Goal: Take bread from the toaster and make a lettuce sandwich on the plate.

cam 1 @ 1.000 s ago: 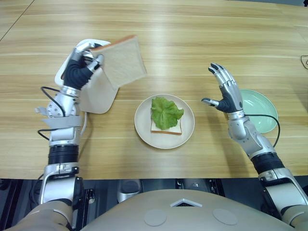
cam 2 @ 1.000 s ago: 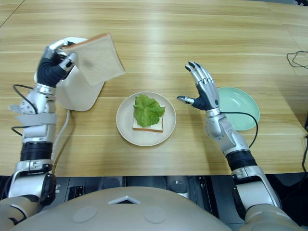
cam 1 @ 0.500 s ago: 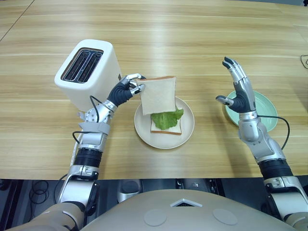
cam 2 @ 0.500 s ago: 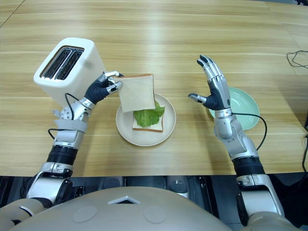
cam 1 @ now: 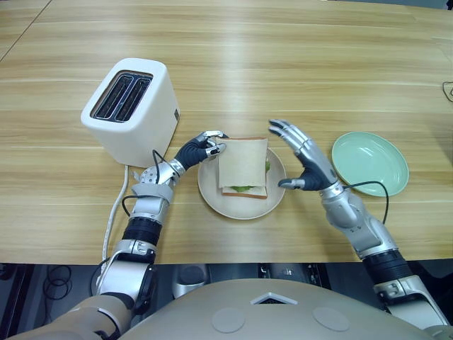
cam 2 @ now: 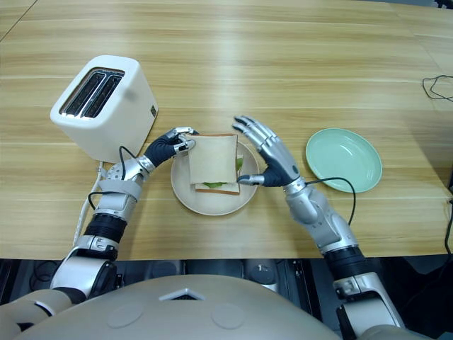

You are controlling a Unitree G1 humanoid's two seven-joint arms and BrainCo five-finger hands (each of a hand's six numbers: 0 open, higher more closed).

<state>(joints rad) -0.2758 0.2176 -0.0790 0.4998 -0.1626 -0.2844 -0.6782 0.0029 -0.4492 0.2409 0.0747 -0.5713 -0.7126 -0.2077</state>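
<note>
While the top bread slice [cam 1: 243, 161] is pinched at its upper left corner by the left hand [cam 1: 200, 147], it is held flat over the lettuce [cam 1: 245, 188] and lower slice [cam 1: 244, 194] on the plate [cam 1: 241, 210]. The right hand [cam 1: 306, 161] is held spread and empty just beside the sandwich's right edge. The toaster [cam 1: 131, 106] stands to the left, a green dish [cam 1: 369, 157] to the right.

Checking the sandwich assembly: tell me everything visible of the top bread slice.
The top bread slice is pale and square with a thin brown crust, lying roughly flat over the lettuce, which peeks out beneath, on the plate. The left hand pinches its far left corner; the open right hand is beside its right edge, contact unclear.
</note>
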